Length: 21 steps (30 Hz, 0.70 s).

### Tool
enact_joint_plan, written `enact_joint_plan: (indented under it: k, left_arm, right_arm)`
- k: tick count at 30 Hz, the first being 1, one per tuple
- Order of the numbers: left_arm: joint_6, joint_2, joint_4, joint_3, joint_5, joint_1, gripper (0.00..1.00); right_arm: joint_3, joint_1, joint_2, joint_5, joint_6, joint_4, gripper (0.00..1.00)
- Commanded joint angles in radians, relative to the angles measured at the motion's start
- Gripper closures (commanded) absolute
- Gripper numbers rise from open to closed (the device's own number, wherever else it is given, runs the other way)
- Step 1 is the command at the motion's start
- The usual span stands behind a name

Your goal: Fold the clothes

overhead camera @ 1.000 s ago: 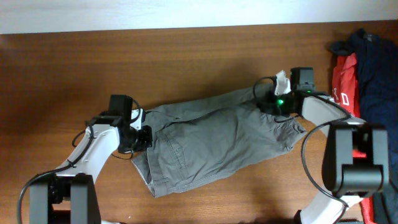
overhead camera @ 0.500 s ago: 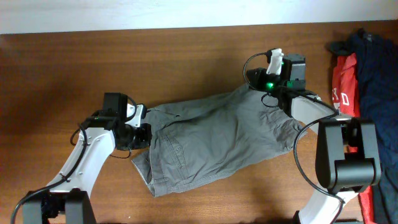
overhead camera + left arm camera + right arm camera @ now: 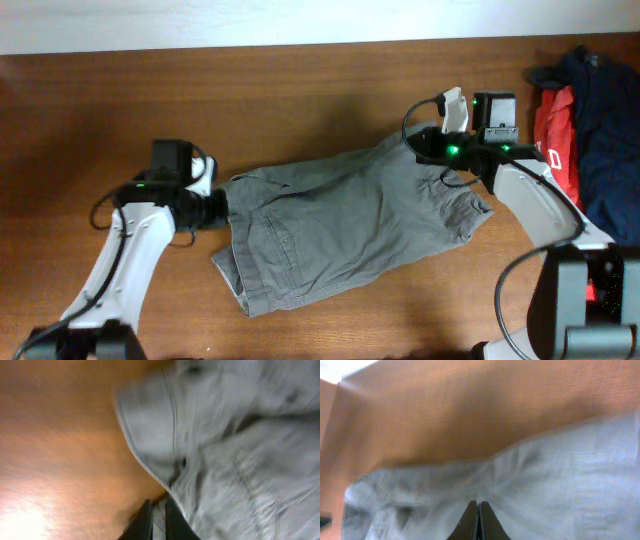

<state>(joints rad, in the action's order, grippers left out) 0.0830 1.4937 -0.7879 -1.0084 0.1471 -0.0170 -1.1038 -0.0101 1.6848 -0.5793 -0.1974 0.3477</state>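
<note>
At the bottom of the overhead picture the 2 arms rise from the lower left and lower right corners and reach up toward the middle of the wooden table (image 3: 330,90). Between them lie the shorts (image 3: 340,225), spread flat on the wood at the centre of the frame. They slant from the lower left up to the upper right, and 1 stitched band runs along their lower left end. The left gripper (image 3: 158,522) sits at the left edge of the shorts, just left of centre in the overhead picture. In its own wrist view the 2 dark fingers at the bottom edge stand a sliver apart, with a rounded, seamed edge of grey cloth right above them and bare wood to the left. That view is blurred, so I cannot tell whether any cloth is pinched in the slit. Further up, the right gripper (image 3: 478,521) hangs at the upper right corner of the shorts. In its wrist view the 2 fingers meet tip to tip at the bottom centre, fully closed, with no cloth showing between them. Grey fabric fills the lower half of that view and wood the upper half. In the upper right corner of the overhead picture, well apart from the shorts, a red garment with white letters (image 3: 550,150) lies against navy-blue garments (image 3: 600,110). A white strip (image 3: 300,20) runs along the top edge.
</note>
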Motion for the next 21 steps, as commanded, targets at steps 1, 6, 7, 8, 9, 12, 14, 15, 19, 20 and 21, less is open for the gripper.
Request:
enact_joint_plan:
  k: [1, 6, 7, 8, 9, 12, 14, 15, 19, 20, 21]
  left_arm:
    - [0.036, -0.045, 0.025, -0.041, 0.074, 0.006, 0.85]
    - [0.032, 0.006, 0.033, -0.035, 0.095, -0.039, 0.84]
    - [0.032, 0.025, 0.032, -0.035, 0.090, -0.050, 0.84]
    - [0.032, 0.042, 0.031, -0.035, 0.083, -0.057, 0.84]
    - [0.032, 0.061, 0.027, -0.035, 0.072, -0.063, 0.84]
    - [0.038, 0.097, 0.020, -0.035, 0.032, -0.059, 0.68]
    - [0.089, 0.100, 0.022, -0.035, -0.075, -0.040, 0.57]
    - [0.122, 0.099, 0.033, -0.035, -0.119, -0.022, 0.49]
    - [0.121, 0.106, 0.119, -0.035, -0.073, 0.045, 0.32]
    - [0.090, 0.112, 0.139, -0.035, -0.051, 0.053, 0.32]
    - [0.063, 0.120, 0.154, -0.035, -0.031, 0.058, 0.32]
  right_arm:
    - [-0.002, 0.017, -0.011, -0.014, 0.029, 0.109, 0.96]
    - [-0.001, 0.061, 0.020, 0.039, 0.061, 0.307, 0.96]
    - [-0.001, 0.075, 0.026, 0.063, 0.070, 0.329, 0.96]
    - [-0.001, 0.088, 0.033, 0.087, 0.071, 0.345, 0.96]
    - [-0.001, 0.102, 0.037, 0.103, 0.076, 0.354, 0.96]
    - [-0.001, 0.125, 0.038, 0.105, 0.129, 0.354, 0.87]
    - [-0.001, 0.127, 0.037, 0.106, 0.132, 0.344, 0.80]
    - [-0.001, 0.125, 0.037, 0.106, 0.132, 0.338, 0.74]
    - [-0.002, 0.120, 0.037, 0.106, 0.131, 0.325, 0.67]
    - [-0.002, 0.120, 0.037, 0.106, 0.131, 0.325, 0.67]
    - [-0.002, 0.120, 0.037, 0.106, 0.131, 0.325, 0.66]
